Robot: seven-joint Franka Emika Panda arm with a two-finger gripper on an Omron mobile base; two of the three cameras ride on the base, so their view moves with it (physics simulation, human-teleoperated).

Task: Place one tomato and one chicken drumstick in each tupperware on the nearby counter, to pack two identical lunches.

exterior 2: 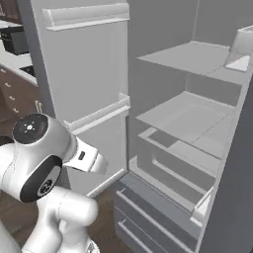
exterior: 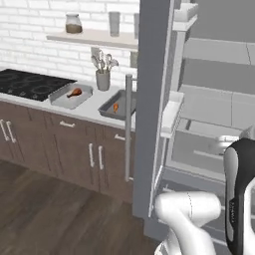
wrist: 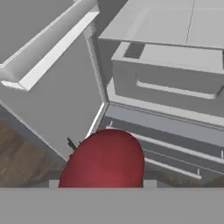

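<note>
A glossy red tomato (wrist: 105,159) with a small green stem sits right in front of the hand camera, and my gripper (wrist: 101,183) is shut on it, in front of the open fridge. On the pale counter (exterior: 89,110), off to the left, stand two tupperware. The lighter grey tupperware (exterior: 62,99) holds an orange-brown chicken drumstick (exterior: 74,92). The dark grey tupperware (exterior: 107,110), beside the fridge door, holds another drumstick (exterior: 115,107).
The tall grey fridge door (exterior: 152,99) stands open between the counter and the fridge shelves (exterior 2: 188,116). A black cooktop (exterior: 27,83) lies at the counter's left end, with a utensil holder (exterior: 103,78) behind the trays. Below is wooden floor (exterior: 45,214).
</note>
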